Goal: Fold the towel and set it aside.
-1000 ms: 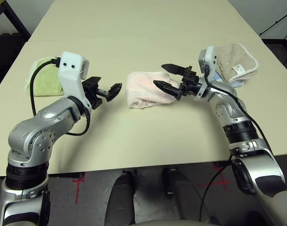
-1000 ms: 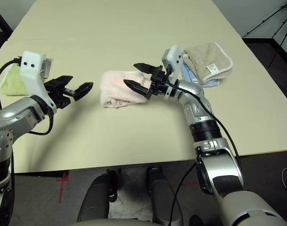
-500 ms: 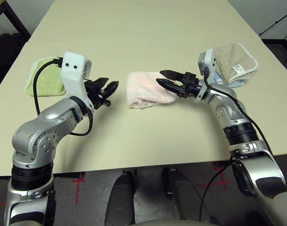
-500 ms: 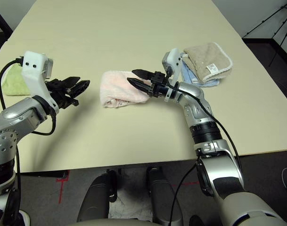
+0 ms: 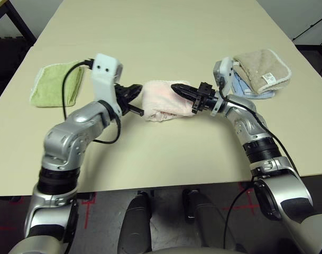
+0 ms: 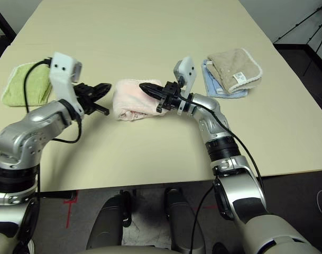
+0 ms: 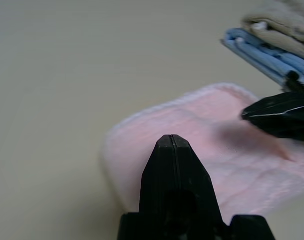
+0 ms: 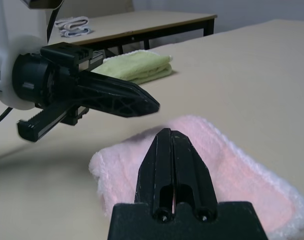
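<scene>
Lying folded mid-table, the pink towel [image 5: 163, 100] sits between both grippers. Left gripper [image 5: 133, 91] at its left edge, jaws pressed together, nothing pinched. Right gripper [image 5: 183, 89] over its right end, jaws also pressed together, holding nothing. Green folded towel [image 5: 56, 85] well apart on the table [image 5: 161, 32] to the left. Beige towel [image 5: 264, 66] stacked on a blue towel [image 6: 216, 84], near behind the right wrist.

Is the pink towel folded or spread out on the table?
Folded. The pink towel lies as a compact thick bundle with layered edges at its near side, between the two shut grippers.
</scene>
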`<act>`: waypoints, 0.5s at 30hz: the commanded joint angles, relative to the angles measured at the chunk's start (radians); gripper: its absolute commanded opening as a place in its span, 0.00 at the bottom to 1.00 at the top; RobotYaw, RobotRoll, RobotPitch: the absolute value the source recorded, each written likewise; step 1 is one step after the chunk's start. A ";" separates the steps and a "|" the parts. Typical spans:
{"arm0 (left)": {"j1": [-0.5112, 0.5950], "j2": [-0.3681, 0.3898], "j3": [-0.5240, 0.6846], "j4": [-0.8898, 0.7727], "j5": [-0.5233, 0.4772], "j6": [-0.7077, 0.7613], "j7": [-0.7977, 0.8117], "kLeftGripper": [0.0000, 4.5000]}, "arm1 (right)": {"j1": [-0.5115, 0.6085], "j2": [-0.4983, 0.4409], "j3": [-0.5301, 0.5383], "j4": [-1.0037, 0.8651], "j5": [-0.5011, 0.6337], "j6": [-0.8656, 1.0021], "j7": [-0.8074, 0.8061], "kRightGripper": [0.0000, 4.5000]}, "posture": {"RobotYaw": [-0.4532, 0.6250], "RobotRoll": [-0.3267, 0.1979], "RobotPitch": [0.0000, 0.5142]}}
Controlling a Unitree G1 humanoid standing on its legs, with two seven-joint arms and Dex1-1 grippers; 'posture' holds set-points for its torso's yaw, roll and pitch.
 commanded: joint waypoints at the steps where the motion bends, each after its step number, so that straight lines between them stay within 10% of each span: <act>1: 0.028 -0.014 -0.045 -0.046 0.015 0.017 -0.036 0.00 | 0.015 -0.002 0.016 0.031 -0.032 -0.026 -0.006 0.01 | 0.36 0.62 0.41; 15: 0.152 0.113 -0.167 -0.092 0.186 -0.018 -0.132 0.00 | 0.014 0.003 0.031 0.164 -0.114 -0.086 -0.019 0.01 | 0.38 0.62 0.42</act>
